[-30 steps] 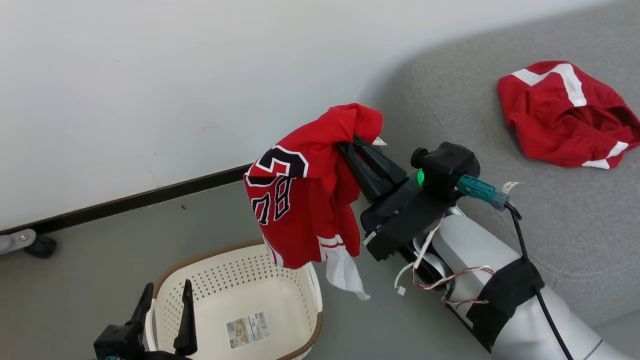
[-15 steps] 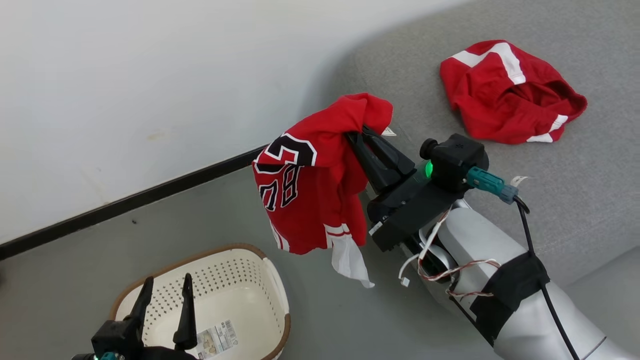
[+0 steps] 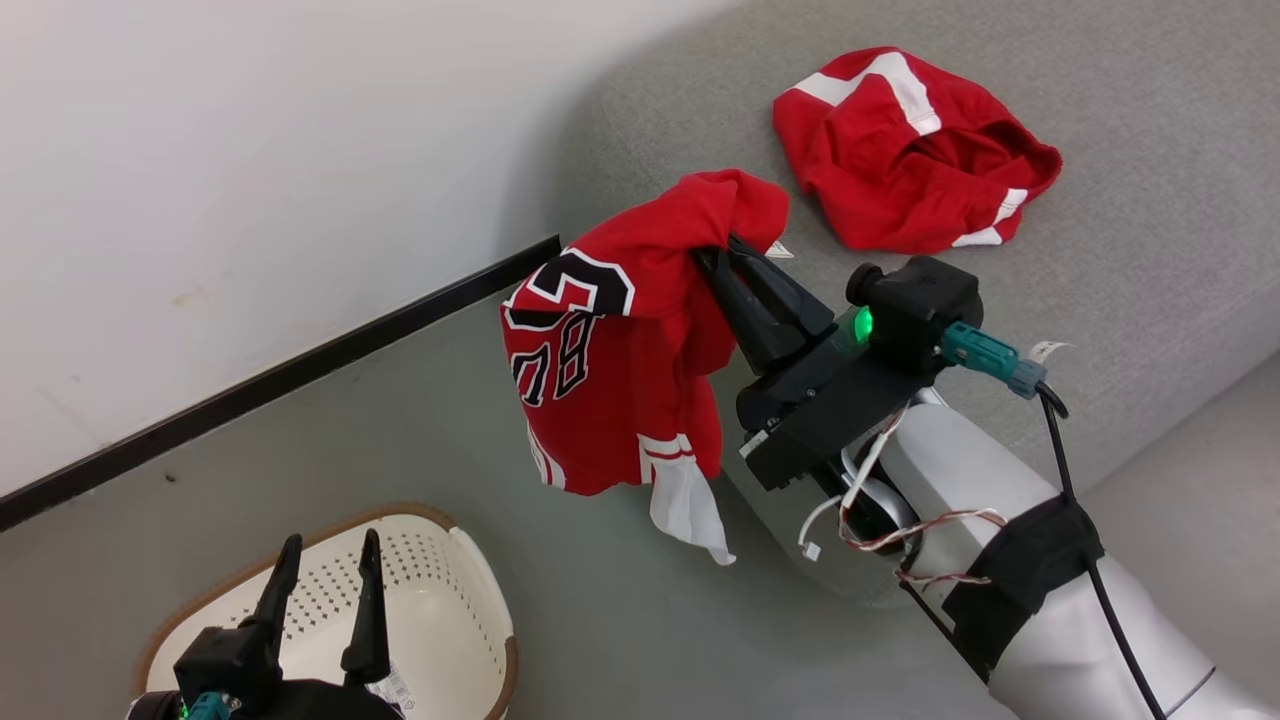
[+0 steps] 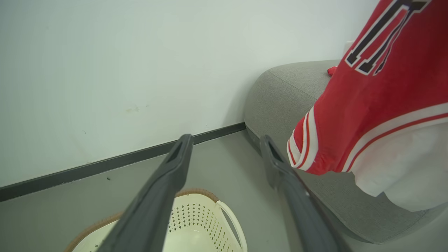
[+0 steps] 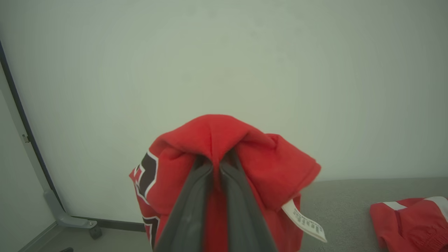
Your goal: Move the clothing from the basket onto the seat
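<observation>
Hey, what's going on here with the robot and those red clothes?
The right gripper is shut on a red jersey, holding it in the air near the end of the sofa. Another red garment already lies on the sofa. The left gripper hangs open over the basket.

A red jersey (image 3: 610, 380) with black, white-outlined numerals and white trim hangs crumpled from the right pincer (image 3: 722, 258). A fold is pinched between the pincer's closed fingers, and the hem droops below and to its left. The second red garment (image 3: 905, 150), white-striped, lies bunched on the grey woven seat (image 3: 1150, 250), beyond that pincer's tips. The seat's rounded end sits beneath the same pincer. The cream perforated basket (image 3: 450, 610), brown-rimmed, stands upright on the floor just beneath the spread left pincer (image 3: 330, 545).
</observation>
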Robot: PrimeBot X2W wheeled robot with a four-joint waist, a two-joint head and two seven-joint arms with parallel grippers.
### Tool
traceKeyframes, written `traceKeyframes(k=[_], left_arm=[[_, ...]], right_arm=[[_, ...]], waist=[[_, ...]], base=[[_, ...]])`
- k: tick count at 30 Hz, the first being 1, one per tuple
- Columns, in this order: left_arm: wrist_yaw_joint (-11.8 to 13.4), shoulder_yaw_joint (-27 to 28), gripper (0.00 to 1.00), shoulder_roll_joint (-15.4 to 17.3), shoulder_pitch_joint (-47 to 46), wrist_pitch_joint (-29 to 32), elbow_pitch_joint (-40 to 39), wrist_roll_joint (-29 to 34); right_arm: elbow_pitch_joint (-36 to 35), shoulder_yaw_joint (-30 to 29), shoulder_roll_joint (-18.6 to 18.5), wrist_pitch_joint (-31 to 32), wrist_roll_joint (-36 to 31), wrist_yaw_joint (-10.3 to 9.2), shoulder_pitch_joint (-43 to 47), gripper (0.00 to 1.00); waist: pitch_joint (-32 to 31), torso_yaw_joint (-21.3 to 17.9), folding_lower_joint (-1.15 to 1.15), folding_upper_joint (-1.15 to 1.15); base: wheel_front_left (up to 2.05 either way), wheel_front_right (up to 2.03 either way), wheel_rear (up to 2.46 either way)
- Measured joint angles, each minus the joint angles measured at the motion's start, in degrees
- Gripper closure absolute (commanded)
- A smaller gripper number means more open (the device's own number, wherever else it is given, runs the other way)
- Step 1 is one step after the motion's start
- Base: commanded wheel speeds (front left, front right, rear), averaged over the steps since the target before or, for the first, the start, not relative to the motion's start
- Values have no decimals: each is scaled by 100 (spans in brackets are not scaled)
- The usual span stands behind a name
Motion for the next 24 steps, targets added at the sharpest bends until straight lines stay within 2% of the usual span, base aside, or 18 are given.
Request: traceKeyframes(k=[8,14,24], left_arm=[[-7,-238,0,-7,-342,0,25,181],[-51,-402,0,-11,-548,0,167,205],[-53,-631,0,-10,-787,0,458,220]], right_arm=[[-86,-371,-49,0,-219,-49,14,100],[-220,-555,-124,1,-304,-60,168,100],[-520,-872,-260,0,-509,-205,422,100]], waist=[[142,-304,0,0],[216,-385,0,0],[269,-453,0,0]], base=[[0,0,0],[0,0,0],[0,0,0]])
